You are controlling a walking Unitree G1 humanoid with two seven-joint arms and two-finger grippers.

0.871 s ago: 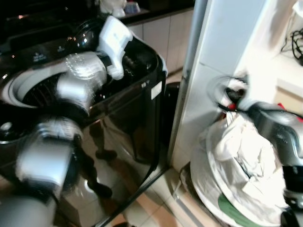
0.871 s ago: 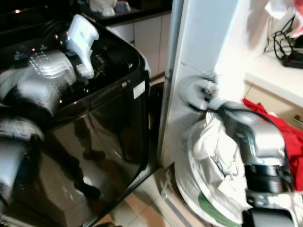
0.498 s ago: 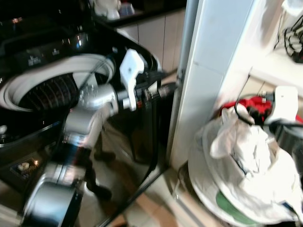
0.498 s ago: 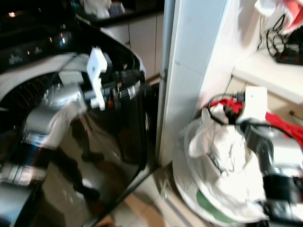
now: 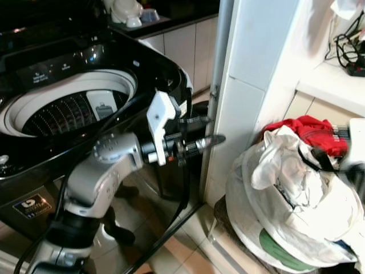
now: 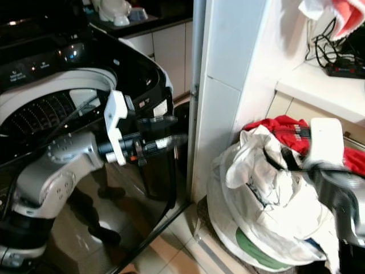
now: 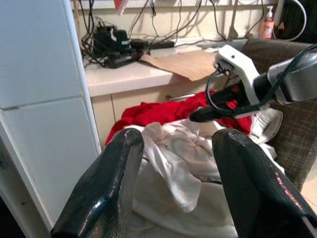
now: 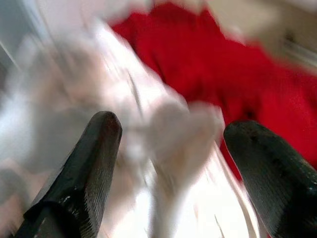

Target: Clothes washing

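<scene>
So the left gripper was stuck out past the corner of the black top-load washing machine, fingers spread apart and holding nothing, aimed at the laundry pile. That pile, a white garment bunched on top of red clothes, sat by the white wall below the counter. Over it, the right gripper hovered with fingers wide apart, nothing pinched yet.

Tiled floor, white laundry basket standing on it
</scene>
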